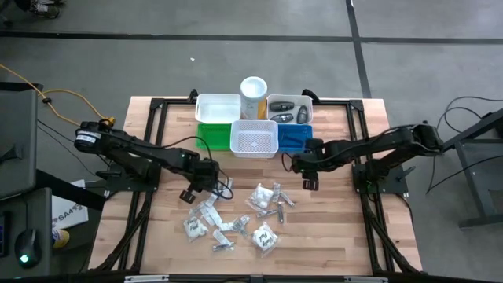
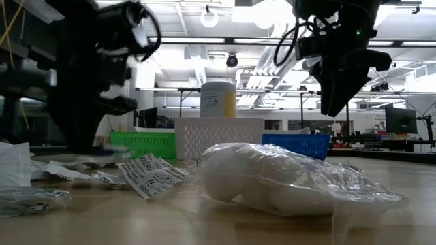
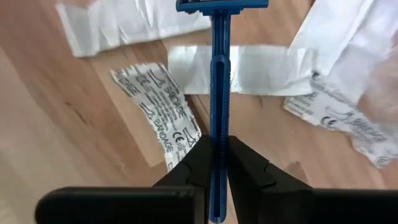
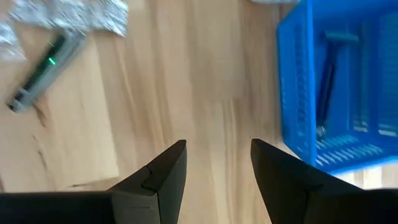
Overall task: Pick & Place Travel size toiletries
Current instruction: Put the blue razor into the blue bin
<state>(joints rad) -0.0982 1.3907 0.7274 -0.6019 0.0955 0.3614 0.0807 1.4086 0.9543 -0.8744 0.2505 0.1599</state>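
Observation:
A blue razor (image 3: 219,81) runs out from between the fingers of my left gripper (image 3: 217,149), which is shut on it over the left side of the pile of toiletries (image 1: 236,220). The pile is clear and white printed packets (image 3: 163,112) and silvery sachets lying flat on the wooden table. My left gripper (image 1: 189,194) points steeply down. My right gripper (image 1: 308,182) hangs open over bare wood beside the blue bin (image 4: 336,81), with nothing between its fingers (image 4: 161,174). My left gripper pinches the razor's blue handle (image 3: 217,134) between its two fingers, at the end away from the head (image 3: 221,5). The fingers come from above, slanting down, and lie along the handle. Whether the head is clear of the packets, I cannot tell.
At the table's far edge stand a white bin (image 1: 218,108), a green bin (image 1: 214,134), a white mesh basket (image 1: 254,138), the blue bin (image 1: 295,137) with a razor (image 4: 326,81) in it, a bin with dark grey ovals (image 1: 289,108) and a tall cylinder (image 1: 253,96).

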